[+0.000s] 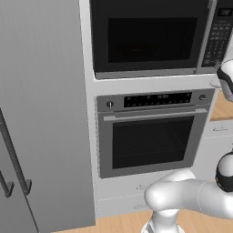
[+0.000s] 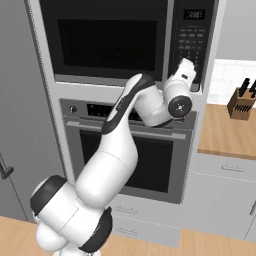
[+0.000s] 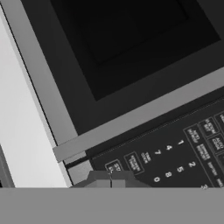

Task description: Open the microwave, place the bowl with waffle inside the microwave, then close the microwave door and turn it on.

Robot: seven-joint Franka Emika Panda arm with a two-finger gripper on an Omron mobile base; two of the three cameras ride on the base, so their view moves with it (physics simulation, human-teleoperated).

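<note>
Black glass fills the wide rectangular microwave door [image 1: 148,38], which sits shut and flat in the front of the built-in microwave [image 2: 125,40], set in the pale cabinet column above the steel wall oven with its horizontal bar handle [image 1: 152,136]. The door's long axis runs side to side, and its slim grey vertical handle [image 1: 205,36] stands at its right edge, beside the black keypad panel with small display [image 2: 192,37]. The white arm's claw [image 3: 111,180] is up at the lower end of that keypad, its two dark tips pressed together with nothing between them (in the hand view they sit just under the number keys). Past the cabinet's right edge a wooden counter [image 2: 222,132] carries a brown knife block [image 2: 242,102] near its back edge.
</note>
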